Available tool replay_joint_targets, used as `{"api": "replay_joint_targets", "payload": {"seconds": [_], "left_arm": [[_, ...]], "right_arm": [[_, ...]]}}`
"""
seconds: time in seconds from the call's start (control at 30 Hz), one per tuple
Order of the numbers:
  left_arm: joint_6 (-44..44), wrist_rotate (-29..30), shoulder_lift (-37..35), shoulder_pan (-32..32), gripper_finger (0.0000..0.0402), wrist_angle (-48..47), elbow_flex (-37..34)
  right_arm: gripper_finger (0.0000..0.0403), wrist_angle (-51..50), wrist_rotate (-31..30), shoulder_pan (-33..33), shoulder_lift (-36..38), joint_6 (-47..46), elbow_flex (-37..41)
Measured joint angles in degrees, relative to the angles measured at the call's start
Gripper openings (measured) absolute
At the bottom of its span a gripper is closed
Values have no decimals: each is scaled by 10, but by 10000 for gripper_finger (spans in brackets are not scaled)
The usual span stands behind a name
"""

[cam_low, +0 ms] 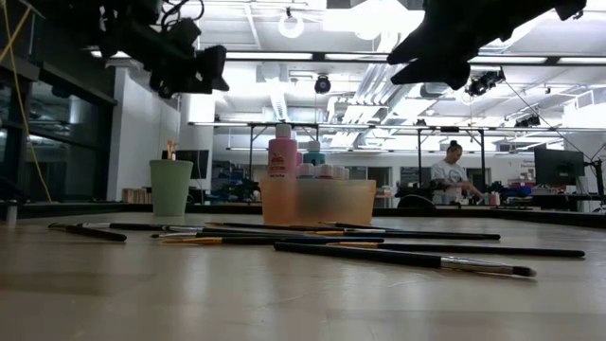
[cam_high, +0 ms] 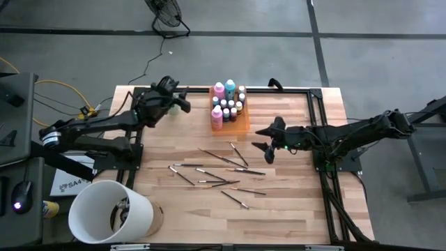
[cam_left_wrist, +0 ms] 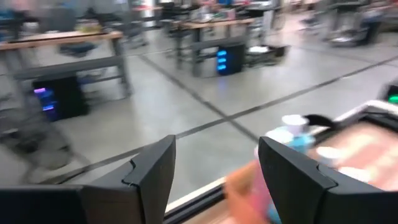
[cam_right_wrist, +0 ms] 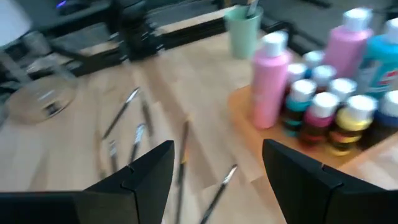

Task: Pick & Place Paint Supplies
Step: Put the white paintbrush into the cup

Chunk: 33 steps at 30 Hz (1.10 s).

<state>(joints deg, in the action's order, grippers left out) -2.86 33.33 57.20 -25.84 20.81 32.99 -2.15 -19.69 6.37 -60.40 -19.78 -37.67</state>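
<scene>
My right claw (cam_high: 265, 139), jaws apart and empty, hangs just right of the scattered brushes (cam_high: 221, 159); nearest ones lie crosswise.

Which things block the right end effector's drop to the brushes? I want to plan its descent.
Nothing visible does. The right end effector, open and empty, hangs over bare wood beside the orange tray; the loose brushes lie uncovered on the table just beyond it.
</scene>
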Motion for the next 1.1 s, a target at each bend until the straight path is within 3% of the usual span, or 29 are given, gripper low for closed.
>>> {"api": "replay_joint_targets", "payload": {"seconds": [0.13, 0.23, 0.43, 0.67, 0.93, 1.1], "left_arm": [[0, -55, -12, 0, 226, -5, 0], [0, -80, -20, 0, 226, -7, 0], [0, -110, -33, 0, 226, -18, 0], [11, -172, -35, 0, 226, -20, 0], [25, -228, -35, 0, 226, -31, 0], [30, -272, -35, 0, 226, -36, 0]], "right_arm": [[238, -73, 47, 0, 0, -29, -21], [238, -130, 47, 0, 0, -55, -40], [238, -134, 47, -9, -21, -104, -65], [238, -182, 59, -15, -128, -113, -141], [238, -305, 83, -53, -263, -217, -281], [238, -287, 114, -72, -329, -251, -304]]}}
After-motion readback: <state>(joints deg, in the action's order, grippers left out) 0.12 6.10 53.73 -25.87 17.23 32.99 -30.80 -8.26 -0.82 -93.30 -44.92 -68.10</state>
